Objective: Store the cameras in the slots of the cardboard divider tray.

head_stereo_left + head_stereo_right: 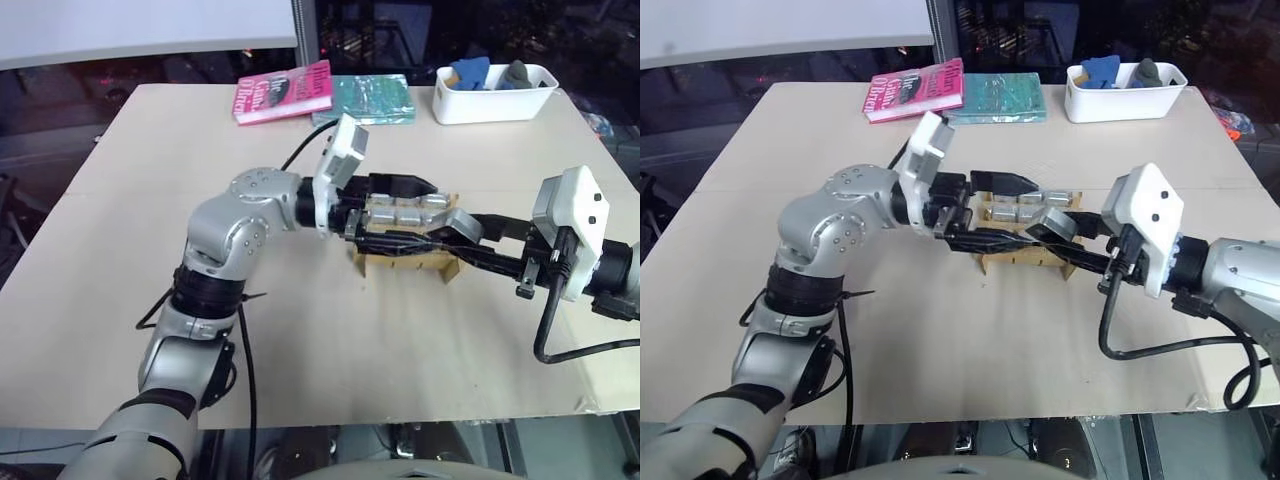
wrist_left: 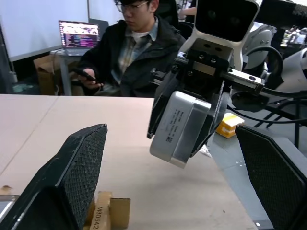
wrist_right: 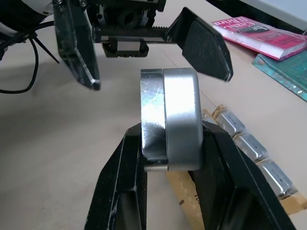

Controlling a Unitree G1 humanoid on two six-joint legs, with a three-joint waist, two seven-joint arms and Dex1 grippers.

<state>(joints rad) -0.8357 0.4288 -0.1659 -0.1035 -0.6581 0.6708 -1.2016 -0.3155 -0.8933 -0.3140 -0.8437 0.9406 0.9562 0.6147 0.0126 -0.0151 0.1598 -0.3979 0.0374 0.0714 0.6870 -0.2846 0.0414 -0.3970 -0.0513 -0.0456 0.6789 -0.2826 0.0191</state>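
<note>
Our right claw (image 3: 168,143) grips a camera (image 3: 170,122) upright, held just above the cardboard divider tray (image 1: 400,262). Our left claw (image 2: 168,167) gapes wide, facing it close by, nearer for a handover; other cameras (image 3: 249,143) already fill one row.

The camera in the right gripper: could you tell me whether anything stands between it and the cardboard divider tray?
Yes: the open left gripper hangs just ahead of the held camera, over the cardboard divider tray, where three cameras already fill one row.
</note>
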